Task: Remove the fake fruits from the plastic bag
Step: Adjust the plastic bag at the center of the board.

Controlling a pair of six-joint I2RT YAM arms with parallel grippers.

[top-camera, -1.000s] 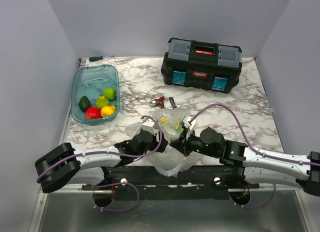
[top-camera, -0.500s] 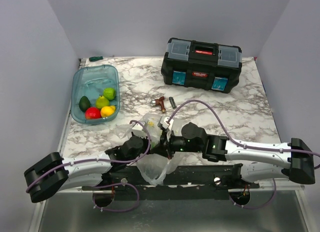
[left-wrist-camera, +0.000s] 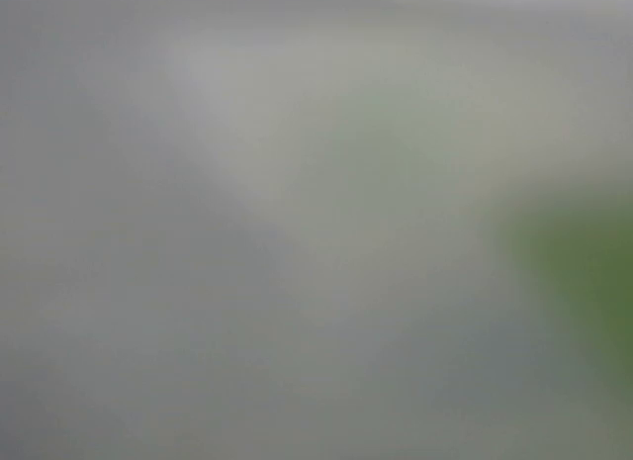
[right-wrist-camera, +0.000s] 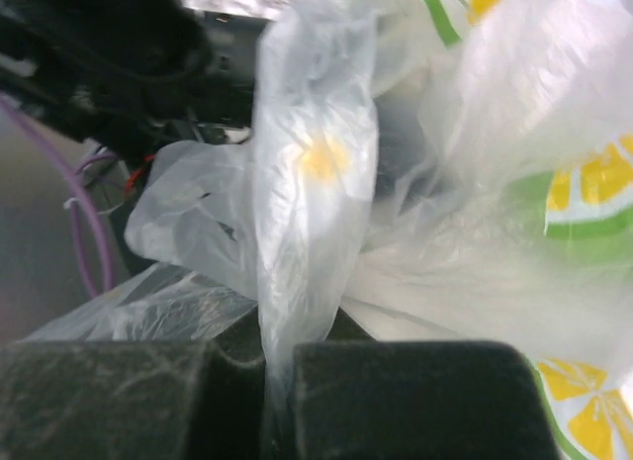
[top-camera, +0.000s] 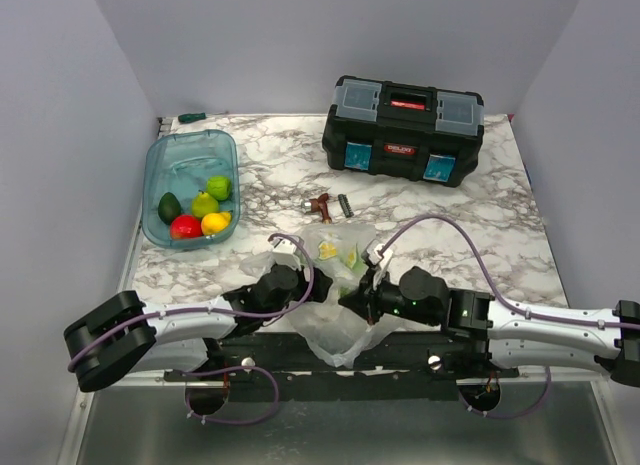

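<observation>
Nothing legible on any of my feeds.

Far beyond the right gripper [top-camera: 365,288], the black toolbox [top-camera: 404,130] carries a small label [top-camera: 400,151] on its front and a red strip [top-camera: 407,104] on its handle. Both bear marks too small for me to read. The plastic bag [right-wrist-camera: 316,183] right at that gripper's tips shows printed citrus slices [right-wrist-camera: 584,198] in yellow and green, pictures only, with no letters I can make out. My left wrist view is pure blur.

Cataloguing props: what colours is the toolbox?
Toolbox: black, red strip on the handle, teal front panels; clearest in the top view.
</observation>
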